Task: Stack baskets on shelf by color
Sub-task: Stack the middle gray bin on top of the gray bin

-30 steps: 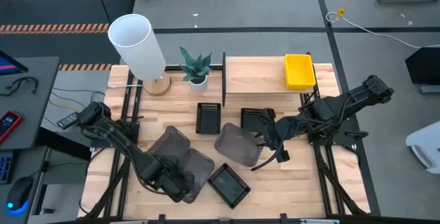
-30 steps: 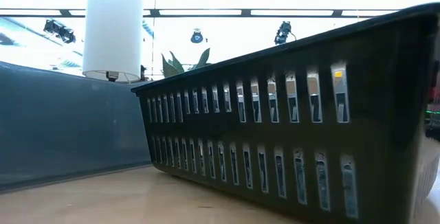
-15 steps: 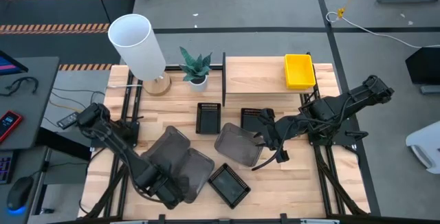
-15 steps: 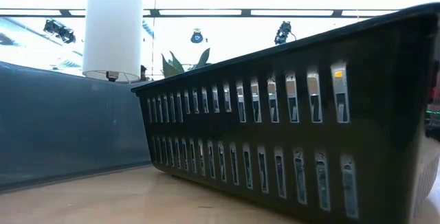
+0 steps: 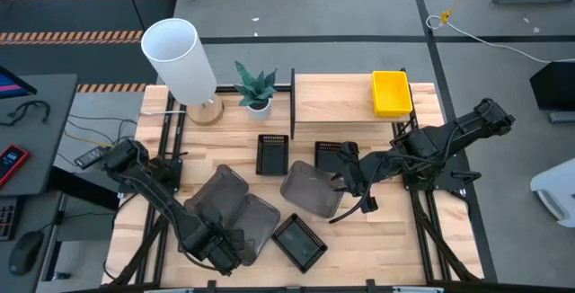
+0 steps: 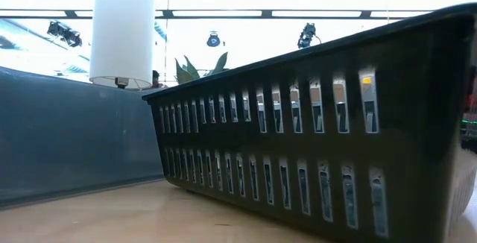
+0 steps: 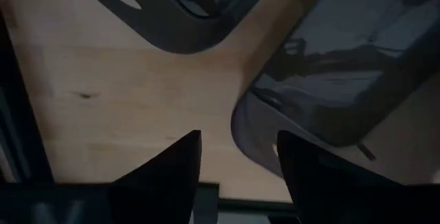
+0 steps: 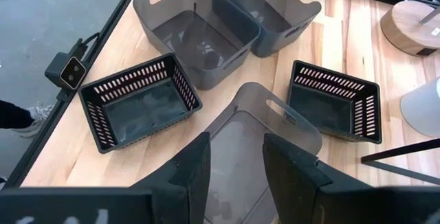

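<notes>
Three smoky grey baskets (image 5: 310, 190) (rounded corners) lie under both empty, parted claws

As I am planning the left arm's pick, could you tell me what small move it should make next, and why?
Probably ease the left gripper forward, then close. It is open, and the nearest grey basket has its rounded corner in line with the gap, apparently not yet gripped. The right gripper waits, open, over another grey basket.
</notes>
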`<state>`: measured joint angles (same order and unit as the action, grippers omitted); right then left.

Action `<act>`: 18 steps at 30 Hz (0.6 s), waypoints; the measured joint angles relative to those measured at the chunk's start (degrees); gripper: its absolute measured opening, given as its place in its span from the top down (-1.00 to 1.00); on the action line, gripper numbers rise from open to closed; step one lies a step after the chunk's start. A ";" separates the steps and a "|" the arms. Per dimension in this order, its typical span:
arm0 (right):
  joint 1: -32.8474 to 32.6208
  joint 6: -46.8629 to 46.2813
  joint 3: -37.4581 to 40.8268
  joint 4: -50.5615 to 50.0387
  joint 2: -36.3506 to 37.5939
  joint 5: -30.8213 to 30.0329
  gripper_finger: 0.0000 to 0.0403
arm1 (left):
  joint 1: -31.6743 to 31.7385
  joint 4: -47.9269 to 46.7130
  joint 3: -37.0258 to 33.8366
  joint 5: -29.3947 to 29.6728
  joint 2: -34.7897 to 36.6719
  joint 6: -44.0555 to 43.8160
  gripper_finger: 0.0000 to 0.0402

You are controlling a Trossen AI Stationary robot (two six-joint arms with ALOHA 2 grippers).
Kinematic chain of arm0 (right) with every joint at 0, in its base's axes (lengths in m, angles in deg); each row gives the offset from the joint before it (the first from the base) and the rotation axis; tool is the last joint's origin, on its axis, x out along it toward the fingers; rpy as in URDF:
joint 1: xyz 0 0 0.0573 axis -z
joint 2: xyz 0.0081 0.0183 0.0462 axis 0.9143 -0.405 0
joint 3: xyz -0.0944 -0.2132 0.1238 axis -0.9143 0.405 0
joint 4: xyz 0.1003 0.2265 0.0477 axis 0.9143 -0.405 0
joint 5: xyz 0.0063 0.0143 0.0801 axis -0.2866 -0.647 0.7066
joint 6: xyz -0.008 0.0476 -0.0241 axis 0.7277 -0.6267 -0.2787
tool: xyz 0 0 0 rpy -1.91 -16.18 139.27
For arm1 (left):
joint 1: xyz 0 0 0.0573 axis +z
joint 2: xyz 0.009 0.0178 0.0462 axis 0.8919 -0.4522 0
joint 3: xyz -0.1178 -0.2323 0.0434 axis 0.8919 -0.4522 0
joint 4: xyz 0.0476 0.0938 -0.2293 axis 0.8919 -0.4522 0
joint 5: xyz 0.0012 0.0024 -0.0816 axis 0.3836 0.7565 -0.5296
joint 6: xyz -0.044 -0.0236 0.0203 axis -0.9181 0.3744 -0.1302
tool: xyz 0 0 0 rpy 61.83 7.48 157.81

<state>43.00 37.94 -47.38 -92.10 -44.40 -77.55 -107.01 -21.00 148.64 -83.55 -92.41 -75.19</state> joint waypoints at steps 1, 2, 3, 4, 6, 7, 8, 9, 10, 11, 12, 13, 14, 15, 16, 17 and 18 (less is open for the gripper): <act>0.00 0.00 0.00 0.00 0.00 -0.01 0.31 | 0.04 -0.10 -0.01 0.10 -0.56 0.08 0.02; 0.00 0.00 0.00 0.02 0.00 -0.02 0.31 | 0.20 -0.18 -0.01 0.38 -1.16 0.07 0.04; 0.00 0.00 0.00 0.02 0.00 0.00 0.31 | 0.28 -0.29 -0.01 0.83 -1.78 0.07 0.06; 0.00 0.02 0.00 -0.02 0.00 -0.02 0.31 | 0.32 -0.48 -0.01 1.16 -2.29 0.09 0.07; 0.00 0.16 0.00 0.02 0.00 -0.02 0.31 | 0.62 -0.52 -0.01 1.58 -3.49 0.17 0.10; 0.02 0.38 0.00 0.00 0.00 -0.02 0.31 | 0.77 -0.38 -0.01 1.69 -4.12 0.21 0.12; 0.04 0.78 0.00 0.00 0.00 -0.02 0.31 | 0.86 -0.15 -0.01 1.71 -4.84 0.36 0.14; 0.08 1.27 0.00 0.02 0.00 -0.02 0.31 | 0.98 0.23 -0.01 1.73 -5.52 0.82 0.16; 0.09 1.48 0.00 0.02 0.00 -0.02 0.31 | 1.08 0.74 -0.01 1.71 -6.17 1.19 0.19; 0.09 1.59 0.00 0.01 0.00 -0.03 0.31 | 1.09 1.22 -0.01 1.73 -6.82 1.56 0.21; 0.09 1.69 0.00 0.01 0.00 -0.02 0.31 | 1.09 1.79 -0.01 1.72 -7.53 1.99 0.24; 0.09 1.70 0.00 0.02 0.00 -0.02 0.31 | 1.09 2.31 -0.01 1.73 -8.16 2.17 0.27; 0.09 1.66 0.00 0.02 0.00 -0.01 0.31 | 1.09 2.64 -0.01 1.73 -8.69 2.23 0.30; 0.09 1.51 0.00 0.00 0.00 0.00 0.31 | 1.09 3.03 -0.01 1.69 -9.18 2.33 0.34; 0.09 1.44 0.00 0.02 0.00 -0.02 0.31 | 1.09 3.42 -0.01 1.71 -9.50 2.35 0.37; 0.09 1.42 0.00 0.02 0.00 -0.02 0.31 | 1.05 3.62 -0.01 1.70 -9.68 2.37 0.41; 0.09 1.42 0.00 0.02 0.00 -0.02 0.31 | 0.98 3.69 -0.01 1.72 -9.87 2.42 0.45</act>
<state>43.08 39.35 -47.38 -92.08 -44.40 -77.57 -106.03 -17.30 148.63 -81.83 -102.27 -72.76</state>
